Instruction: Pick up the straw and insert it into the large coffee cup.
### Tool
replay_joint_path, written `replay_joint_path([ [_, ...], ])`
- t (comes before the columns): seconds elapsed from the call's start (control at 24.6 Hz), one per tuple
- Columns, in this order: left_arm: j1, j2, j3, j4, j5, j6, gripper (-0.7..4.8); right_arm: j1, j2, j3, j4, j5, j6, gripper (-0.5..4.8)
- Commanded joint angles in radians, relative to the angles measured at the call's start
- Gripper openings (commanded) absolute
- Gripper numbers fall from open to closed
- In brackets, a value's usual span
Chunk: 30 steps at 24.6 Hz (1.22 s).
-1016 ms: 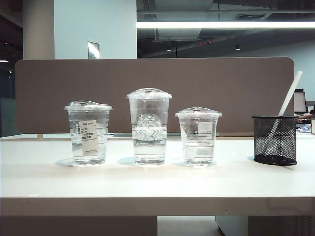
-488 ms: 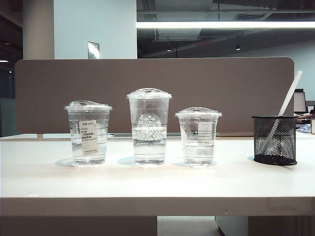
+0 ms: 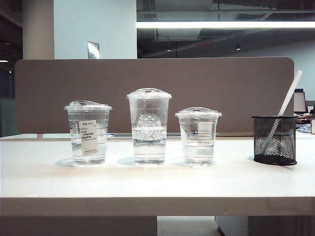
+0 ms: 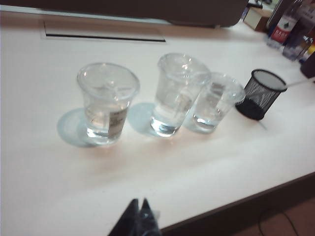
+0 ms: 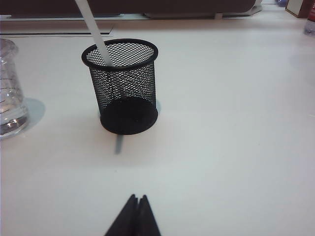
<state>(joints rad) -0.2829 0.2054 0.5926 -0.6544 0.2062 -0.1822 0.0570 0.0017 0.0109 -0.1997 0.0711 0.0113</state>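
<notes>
The white straw (image 3: 289, 94) leans in a black mesh holder (image 3: 274, 139) at the table's right; the right wrist view shows the straw (image 5: 93, 34) inside that holder (image 5: 124, 86). The large coffee cup (image 3: 149, 126), tallest with a domed lid, stands in the middle of three clear cups; in the left wrist view the large coffee cup (image 4: 174, 93) is also the middle one. My left gripper (image 4: 139, 201) is shut and empty, hovering over the table's near edge. My right gripper (image 5: 137, 197) is shut and empty, short of the holder. Neither gripper shows in the exterior view.
A shorter clear cup with a white label (image 3: 88, 132) stands left of the large cup, the shortest clear cup (image 3: 198, 136) right of it. A brown partition (image 3: 152, 93) runs behind the white table (image 3: 157, 187). Boxes and bottles (image 4: 288, 29) sit at the far corner.
</notes>
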Motion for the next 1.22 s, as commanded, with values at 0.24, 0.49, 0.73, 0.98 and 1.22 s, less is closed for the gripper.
replay_joint_path([
  [0.24,-0.001,0.002,0.084,-0.023,0.003,-0.008,-0.04,0.0,-0.002,0.005,0.025,-0.002,0.003,0.03],
  [0.49,-0.001,0.08,0.151,-0.193,0.004,0.056,-0.04,0.0,-0.001,0.005,0.014,-0.018,0.003,0.03],
  [0.73,-0.001,0.158,0.167,-0.126,0.019,0.096,-0.04,0.003,-0.001,0.027,0.014,-0.103,0.058,-0.02],
  [0.98,-0.001,0.22,0.168,-0.074,0.139,0.099,-0.04,0.005,0.024,0.152,-0.028,-0.081,0.106,-0.05],
  [1.22,-0.001,0.224,0.167,0.054,0.164,0.097,-0.04,0.005,0.128,0.298,-0.056,-0.082,0.118,-0.05],
])
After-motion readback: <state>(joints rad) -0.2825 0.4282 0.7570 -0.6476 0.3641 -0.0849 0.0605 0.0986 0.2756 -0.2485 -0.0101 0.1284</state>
